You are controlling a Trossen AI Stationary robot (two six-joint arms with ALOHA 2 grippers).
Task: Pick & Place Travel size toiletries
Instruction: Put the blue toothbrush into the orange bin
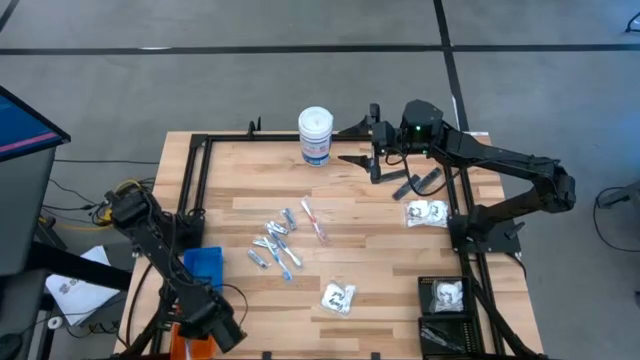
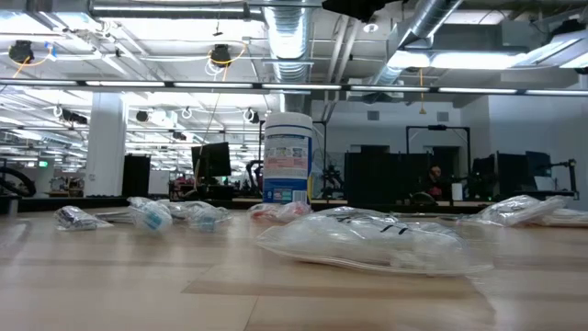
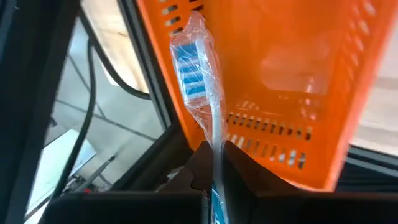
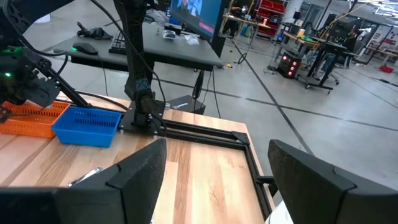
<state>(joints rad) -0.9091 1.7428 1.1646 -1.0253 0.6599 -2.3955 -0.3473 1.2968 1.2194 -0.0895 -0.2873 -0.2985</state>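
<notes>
Left pincer (image 3: pixel 214 163) clamped on crinkly-wrapped toothbrush (image 3: pixel 198 81), perforated orange bin (image 3: pixel 298 81) behind, right pincer (image 4: pixel 214 180) wide, empty.

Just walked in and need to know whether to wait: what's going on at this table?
The left end effector is shut on a wrapped toothbrush, holding it over the orange bin at the table's near left corner. The right end effector hangs open near the white canister, holding nothing. More toiletries lie mid-table, and clear packets sit nearer the right side.
</notes>
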